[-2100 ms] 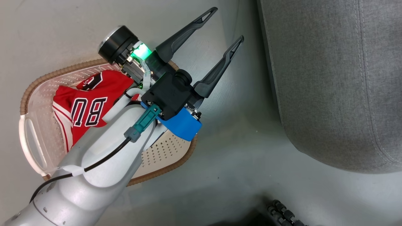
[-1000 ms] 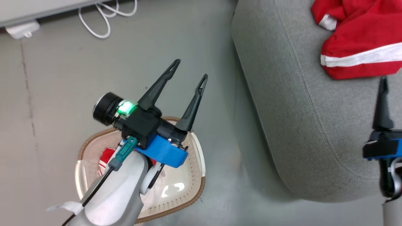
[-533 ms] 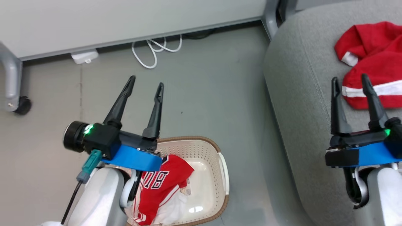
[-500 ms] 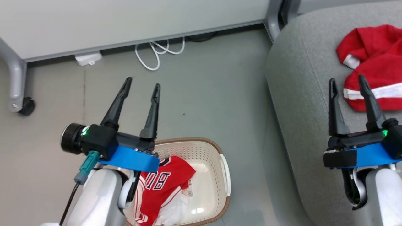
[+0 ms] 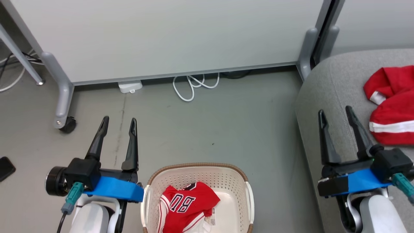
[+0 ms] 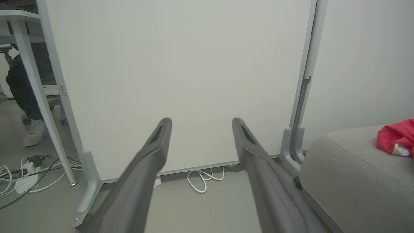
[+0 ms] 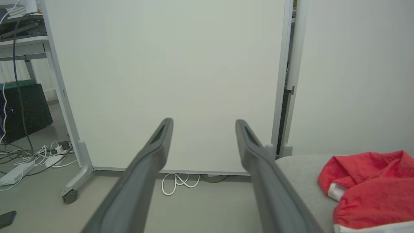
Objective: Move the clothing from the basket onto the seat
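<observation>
Head view: the basket (image 5: pixel 197 165) stands on the floor (image 5: pixel 226 129) at the bottom centre. It holds one piece of clothing, the red jersey (image 5: pixel 187 207), crumpled against its left and middle with the dark numerals facing up. The right part of the basket's bottom is bare. The left claw (image 5: pixel 119 119) hangs just left of the basket, released, fingers spread with nothing between them. The right claw (image 5: pixel 334 110) is likewise released over the near edge of the seat (image 5: pixel 339 81). The banded garment (image 5: pixel 391 110) lies bunched on the seat, close beside the right claw's outer finger and well apart from the basket.

Left wrist view: the left claw (image 6: pixel 201 120) is spread and empty, facing a white panel (image 6: pixel 181 64). The seat (image 6: pixel 349 168) is at the right, with a corner of the banded garment (image 6: pixel 396 137) on it.

Right wrist view: the right claw (image 7: pixel 203 121) is spread and empty. The banded garment (image 7: pixel 372 184) rests on the seat (image 7: pixel 300 174) to its right.
</observation>
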